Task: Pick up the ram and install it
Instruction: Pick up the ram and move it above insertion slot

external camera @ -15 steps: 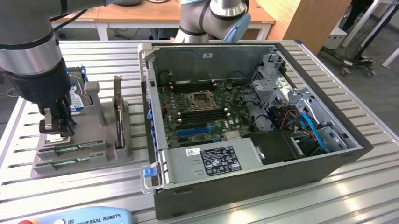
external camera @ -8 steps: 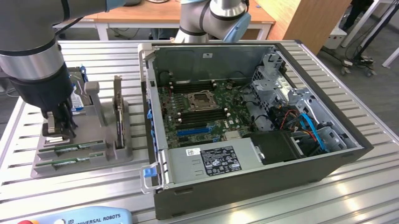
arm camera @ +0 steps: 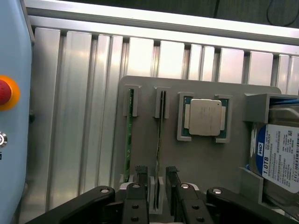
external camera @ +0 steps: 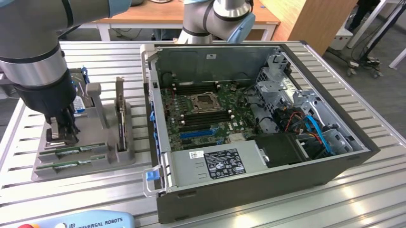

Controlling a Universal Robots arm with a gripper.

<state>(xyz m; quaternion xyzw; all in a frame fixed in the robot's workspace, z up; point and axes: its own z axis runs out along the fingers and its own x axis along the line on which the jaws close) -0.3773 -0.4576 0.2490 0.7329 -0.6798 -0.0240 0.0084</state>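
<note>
Slatted aluminium table [external camera: 355, 190] carries all the parts, with wooden desks in the room behind it. In the exterior view, an open computer case [external camera: 254, 185] lies on its side from the centre out to 3 o'clock, its green motherboard [external camera: 203, 114] exposed. A grey holder tray [external camera: 127, 159] sits just beside the case at 9 o'clock. A light blue control pendant [external camera: 82, 221] lies at 7 o'clock.

The robot arm [external camera: 32, 52] comes down from 10 o'clock to the tray. The gripper [external camera: 62, 137] is low over the end of the tray farthest from the case.

The tray [arm camera: 205, 158] holds several parts:
1. The ram stick [arm camera: 159, 135] stands on edge in its slot, next to the square silver processor [arm camera: 204, 116].
2. A second ram stick [arm camera: 129, 135] stands on edge in the parallel slot, on the side away from the processor.
3. A hard drive [arm camera: 280, 156] sits beyond the processor.
4. A dark expansion card [external camera: 120, 114] stands upright at the case side of the tray.

In the exterior view, both sticks [external camera: 79, 148] [external camera: 70, 165] lie toward 8 o'clock, and the second is the nearer to the tray's front edge.

Gripper [arm camera: 156, 170] state: released. The black fingers [arm camera: 141, 175] stand spread on either side of the ram stick, and a gap shows on each side. The stick is seated in the tray and not lifted.
</note>
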